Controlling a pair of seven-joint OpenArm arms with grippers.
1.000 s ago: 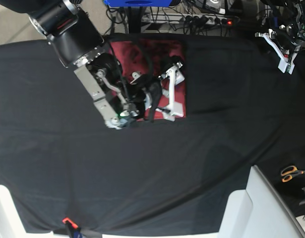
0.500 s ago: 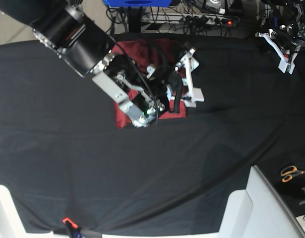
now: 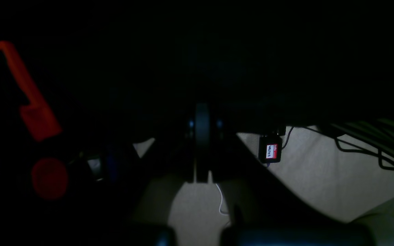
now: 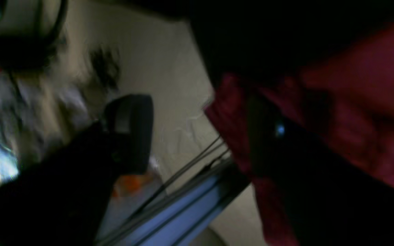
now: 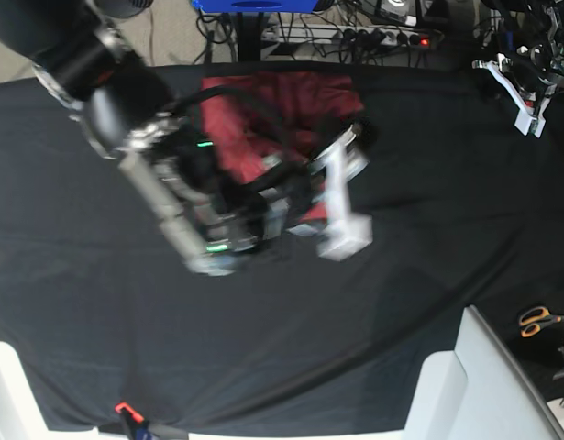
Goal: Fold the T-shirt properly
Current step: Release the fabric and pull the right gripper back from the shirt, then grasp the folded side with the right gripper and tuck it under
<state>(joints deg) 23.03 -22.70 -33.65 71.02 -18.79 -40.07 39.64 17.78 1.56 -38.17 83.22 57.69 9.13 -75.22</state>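
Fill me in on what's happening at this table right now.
A two-armed robot is folding a brick-red T-shirt that lies bunched in a compact pile near the far edge of the black cloth sheet. The right hand is over the shirt's near right side and blurred with motion, its jaws open and not yet gripping fabric. The left hand is parked off at the far corner, away from the shirt. Orange-handled scissors lie unused at the sheet's edge.

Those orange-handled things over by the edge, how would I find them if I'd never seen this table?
Start at the black cloth covering the table, then follow its right edge toward the near corner. The scissors lie there beside the white panel, the only orange-handled thing around.
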